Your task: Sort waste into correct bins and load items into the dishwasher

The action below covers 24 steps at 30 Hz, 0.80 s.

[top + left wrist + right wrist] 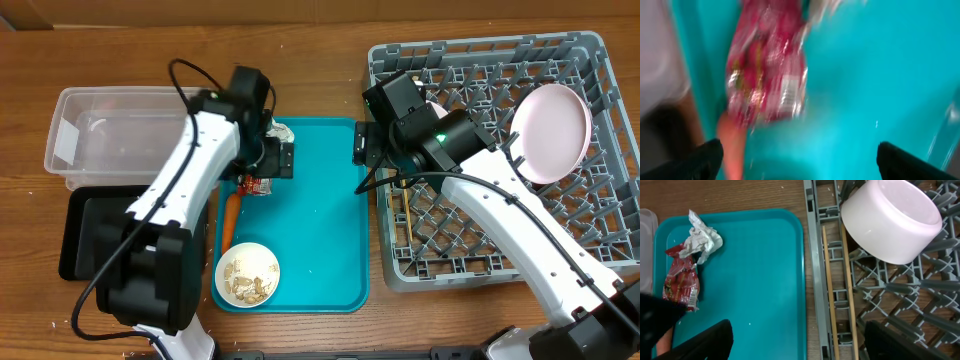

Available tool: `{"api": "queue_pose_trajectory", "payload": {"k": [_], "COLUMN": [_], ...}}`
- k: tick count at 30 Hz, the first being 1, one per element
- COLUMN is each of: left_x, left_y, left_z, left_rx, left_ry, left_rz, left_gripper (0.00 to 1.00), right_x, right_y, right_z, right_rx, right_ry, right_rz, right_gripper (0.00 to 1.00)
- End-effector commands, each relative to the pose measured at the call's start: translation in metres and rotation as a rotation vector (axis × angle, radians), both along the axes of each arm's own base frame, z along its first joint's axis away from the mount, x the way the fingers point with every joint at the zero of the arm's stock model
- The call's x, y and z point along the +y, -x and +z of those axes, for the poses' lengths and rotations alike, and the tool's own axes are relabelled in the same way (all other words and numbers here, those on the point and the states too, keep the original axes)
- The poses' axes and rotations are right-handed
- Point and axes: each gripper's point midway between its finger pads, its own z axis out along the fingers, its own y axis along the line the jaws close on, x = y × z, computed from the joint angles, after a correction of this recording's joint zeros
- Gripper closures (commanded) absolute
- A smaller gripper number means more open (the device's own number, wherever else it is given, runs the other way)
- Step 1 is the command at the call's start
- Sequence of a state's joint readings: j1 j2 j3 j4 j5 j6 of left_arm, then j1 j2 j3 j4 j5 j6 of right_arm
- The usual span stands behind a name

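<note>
Wooden counter (300, 60): teal tray (320, 220) at centre, dish rack (600, 60) at right, both grippers wide.

Left gripper (800, 160) hovers empty, jaws spread wide, over the snack wrapper (767, 75), which lies at the tray's far left, just beside the crumpled white paper. Right gripper (805, 342), also wide and empty, hangs over the tray's right edge and the rack's left rim. The rack holds the plate (550, 120), a white bowl (890, 222) and two chopsticks (830, 290). A bowl of crumbs (247, 274) sits at the tray's near left. Clear tub (110, 135) and black tray (85, 235) stand to the left.

teal tray (320, 230) on wooden table (320, 50) | carrot (229, 222) (orange) along tray's left rim
</note>
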<state>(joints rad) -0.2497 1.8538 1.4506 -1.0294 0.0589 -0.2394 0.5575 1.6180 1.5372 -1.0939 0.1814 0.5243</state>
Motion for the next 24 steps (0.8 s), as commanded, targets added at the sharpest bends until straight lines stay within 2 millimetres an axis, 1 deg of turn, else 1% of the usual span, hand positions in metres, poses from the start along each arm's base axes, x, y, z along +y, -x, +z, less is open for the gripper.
{"api": "queue_pose_trajectory", "payload": {"k": [1, 3, 6, 11, 16, 23, 24], "left_x": [0.001, 0.003, -0.002, -0.008, -0.014, -0.035, -0.037], "left_y": [-0.012, -0.028, -0.047, -0.068, -0.077, -0.092, -0.092], "left_z": [-0.011, -0.014, -0.016, -0.026, -0.042, -0.06, -0.064], "left_rx": [-0.072, -0.146, -0.226, -0.286, -0.291, -0.318, -0.316], "left_ry": [-0.028, -0.042, -0.023, -0.013, 0.007, 0.099, 0.104], "left_rz": [-0.039, -0.032, -0.033, -0.046, -0.052, -0.11, -0.114], "left_gripper": [0.0, 0.0, 0.0, 0.0, 0.01, 0.0, 0.04], "right_x": [0.0, -0.001, -0.002, -0.002, -0.003, -0.004, -0.004], "right_y": [-0.001, 0.001, 0.003, 0.002, 0.004, 0.007, 0.007], "right_z": [0.003, 0.002, 0.001, 0.001, 0.0, -0.001, -0.002], "right_rx": [-0.002, 0.006, 0.012, 0.012, 0.018, 0.031, 0.031], "right_ry": [-0.011, -0.005, -0.002, -0.002, 0.001, 0.01, 0.01], "right_rz": [-0.011, -0.011, -0.011, -0.011, -0.011, -0.011, -0.011], "right_gripper": [0.13, 0.13, 0.13, 0.13, 0.13, 0.13, 0.13]}}
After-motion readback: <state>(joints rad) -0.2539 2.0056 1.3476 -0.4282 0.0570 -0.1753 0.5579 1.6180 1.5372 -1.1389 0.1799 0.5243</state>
